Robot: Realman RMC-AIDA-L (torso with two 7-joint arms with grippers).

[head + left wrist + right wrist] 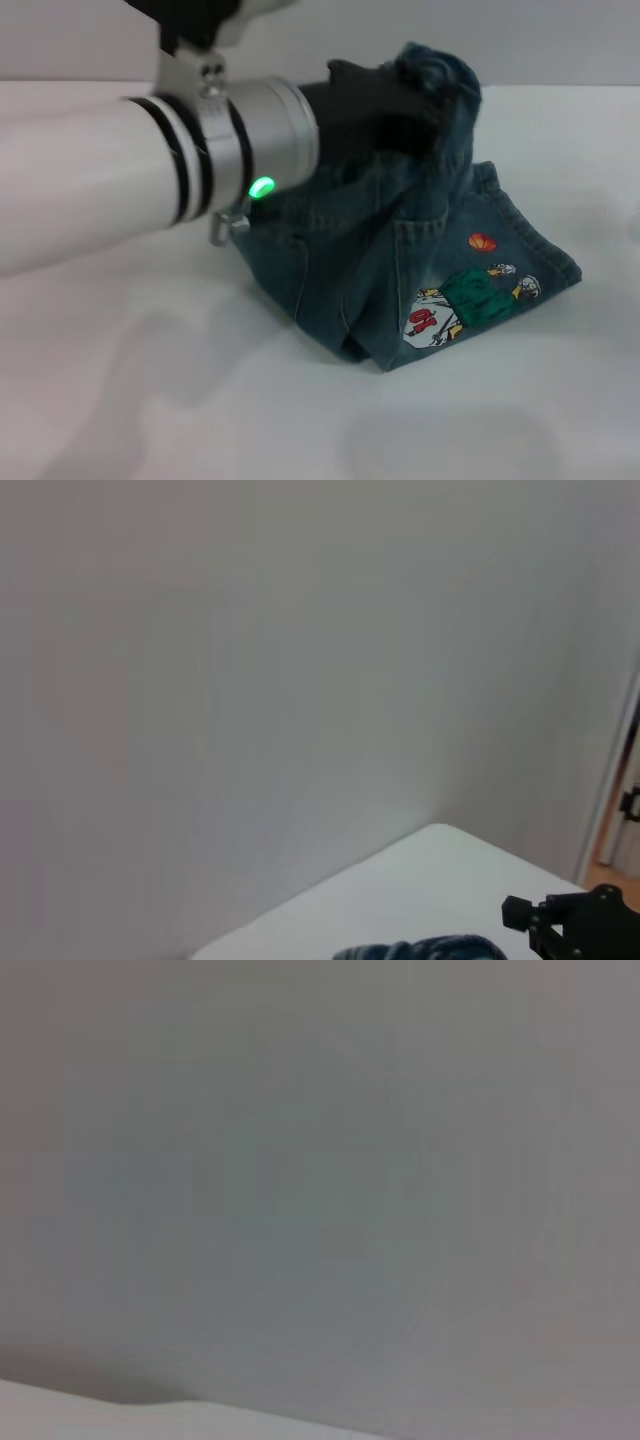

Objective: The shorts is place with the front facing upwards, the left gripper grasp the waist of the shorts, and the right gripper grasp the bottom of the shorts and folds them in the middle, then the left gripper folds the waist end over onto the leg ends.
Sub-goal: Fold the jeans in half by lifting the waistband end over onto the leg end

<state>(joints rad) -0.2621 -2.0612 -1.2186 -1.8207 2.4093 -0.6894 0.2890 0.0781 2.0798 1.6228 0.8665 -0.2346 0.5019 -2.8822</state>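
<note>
The blue denim shorts lie on the white table, folded along the middle, with the cartoon print facing up on the leg ends at the near right. My left gripper reaches in from the left and is shut on the gathered waist. It holds the waist lifted above the rest of the cloth. In the left wrist view a strip of denim shows beside a black claw part. The right gripper is out of view.
A grey wall rises behind the table. White tabletop extends in front of the shorts and to their right. The right wrist view holds only grey wall and a pale strip of surface.
</note>
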